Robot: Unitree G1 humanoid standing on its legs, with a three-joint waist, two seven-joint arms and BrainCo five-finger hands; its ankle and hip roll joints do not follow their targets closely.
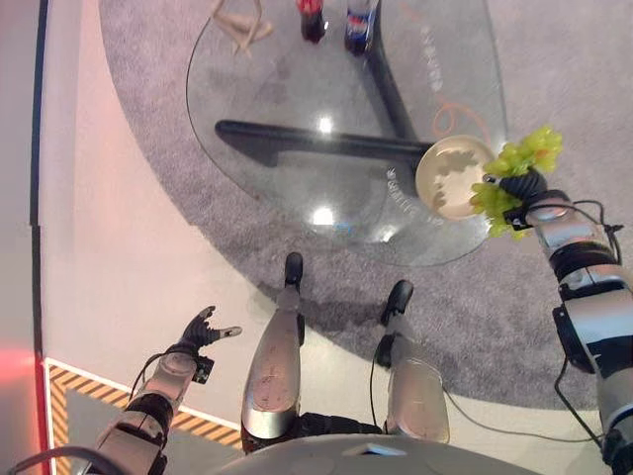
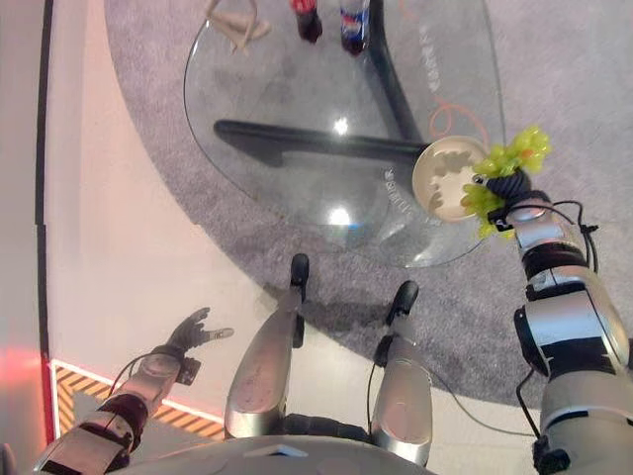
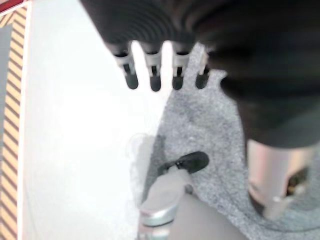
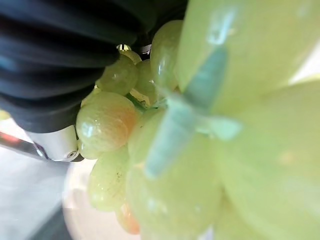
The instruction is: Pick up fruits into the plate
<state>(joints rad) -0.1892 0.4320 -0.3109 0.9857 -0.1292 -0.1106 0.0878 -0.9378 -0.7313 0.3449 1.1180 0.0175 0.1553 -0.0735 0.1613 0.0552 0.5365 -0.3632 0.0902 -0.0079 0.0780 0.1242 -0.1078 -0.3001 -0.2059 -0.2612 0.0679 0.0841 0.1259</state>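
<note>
Grapes (image 1: 516,168) hang clamped in my right hand (image 1: 522,188) at the right edge of the glass bench (image 1: 297,99), the green bunch spilling on both sides of the fist and overlapping the rim of the cream plate (image 1: 440,163) that sits at that edge. I judge the bunch light, soft and easy to bruise or shed berries, best held around the stem and upper berries with a gentle squeeze; its long axis runs roughly from the near side of the hand up and away, stem end hidden. My left hand (image 1: 201,330) idles low over the floor, fingers relaxed and spread.
</note>
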